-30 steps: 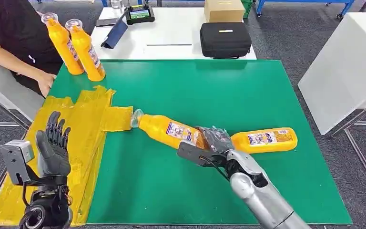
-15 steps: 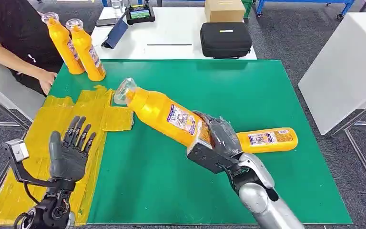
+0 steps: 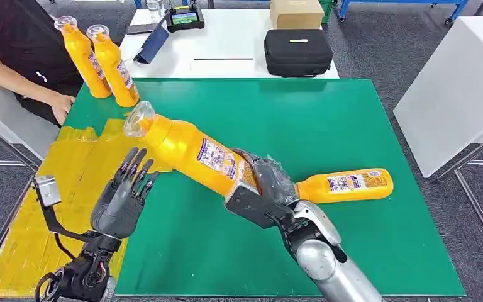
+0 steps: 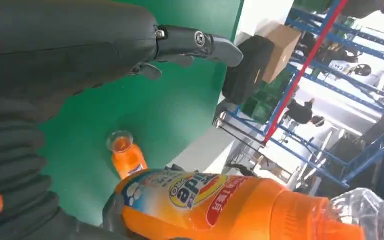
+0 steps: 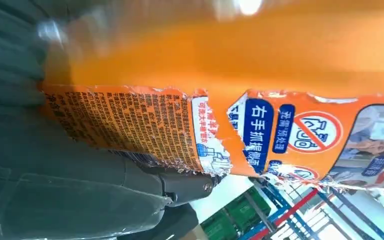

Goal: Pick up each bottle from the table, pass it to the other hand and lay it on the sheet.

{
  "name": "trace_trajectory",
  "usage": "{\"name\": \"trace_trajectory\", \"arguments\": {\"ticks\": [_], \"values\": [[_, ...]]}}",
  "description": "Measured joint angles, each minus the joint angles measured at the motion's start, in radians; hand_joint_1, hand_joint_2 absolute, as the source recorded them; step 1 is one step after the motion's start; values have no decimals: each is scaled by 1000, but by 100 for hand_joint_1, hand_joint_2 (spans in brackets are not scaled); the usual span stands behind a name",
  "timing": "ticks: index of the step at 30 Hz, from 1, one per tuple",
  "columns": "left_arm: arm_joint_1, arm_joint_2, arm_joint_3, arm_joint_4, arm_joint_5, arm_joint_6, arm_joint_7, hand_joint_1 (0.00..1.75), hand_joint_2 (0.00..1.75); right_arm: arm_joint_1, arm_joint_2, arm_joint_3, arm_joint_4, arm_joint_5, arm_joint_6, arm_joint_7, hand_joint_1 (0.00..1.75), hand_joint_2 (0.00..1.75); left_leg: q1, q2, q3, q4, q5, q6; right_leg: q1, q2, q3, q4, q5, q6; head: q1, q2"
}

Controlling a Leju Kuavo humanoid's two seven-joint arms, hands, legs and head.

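An orange plastic bottle with a clear cap and a printed label (image 3: 192,153) is held above the green table mat (image 3: 327,126), tilted with its cap up and to the far left and its base down in the right hand (image 3: 265,189). That hand's dark fingers are clamped around the lower part of the bottle, and in the right wrist view the torn label (image 5: 190,135) sits just against the hand.

The left hand (image 3: 121,198) is raised just to the near left of the bottle's neck, palm turned toward it, fingers spread apart and holding nothing. Whether the fingertips touch the bottle cannot be told.

A second orange bottle of the same kind (image 3: 344,184) lies flat on the mat to the right of the right hand, its base pointing right.

The crumpled yellow plastic sheet (image 3: 69,182) covers the left edge of the mat, under and beyond the left hand.

At the far left corner two more orange bottles (image 3: 104,63) stand upright side by side. A person in a dark top (image 3: 12,44) sits just left of them, one hand by the sheet.

On the white table beyond lie a black zipped case (image 3: 297,51) and a cardboard box (image 3: 295,12).
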Motion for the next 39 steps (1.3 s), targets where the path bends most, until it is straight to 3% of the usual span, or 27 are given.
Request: {"name": "trace_trajectory", "arguments": {"ticks": [17, 23, 36, 37, 38, 39], "values": [[-73, -29, -99, 0, -131, 89, -26, 0, 175, -97, 67, 111, 102, -43, 66, 73, 175, 175, 0, 0, 0, 0, 0, 0, 0, 0, 0, 0, 0, 0, 0, 0], [-153, -32, -138, 56, -121, 91, -13, 0, 175, -141, 129, 187, 171, -37, 86, 106, 175, 175, 0, 0, 0, 0, 0, 0, 0, 0, 0, 0, 0, 0, 0, 0], [-160, -32, -148, 87, -109, 159, -35, 0, 175, -253, 150, 329, 309, -112, 100, 81, 175, 175, 0, 0, -1, 0, 1, -1, 0, 0, -1, 0, 0, 0, 0, 0], [-160, -32, -148, 89, -106, 168, -38, 7, 175, -260, 151, 339, 314, -115, 107, 81, 175, 175, 0, 0, -1, 0, 1, -1, 0, 0, -1, 0, 0, 0, 0, 0], [-159, -32, -148, 90, -105, 178, -43, 101, 175, -266, 151, 351, 319, -116, 112, 81, 175, 175, 0, 0, -1, 0, 1, -1, 0, 0, -1, 0, 0, 0, 0, 0], [-155, -32, -148, 90, -102, 190, -50, 101, 175, -273, 151, 364, 324, -117, 117, 81, 175, 175, 0, 1, -1, 0, 1, -1, 0, 0, -1, 0, 0, 0, 0, 0]]}}
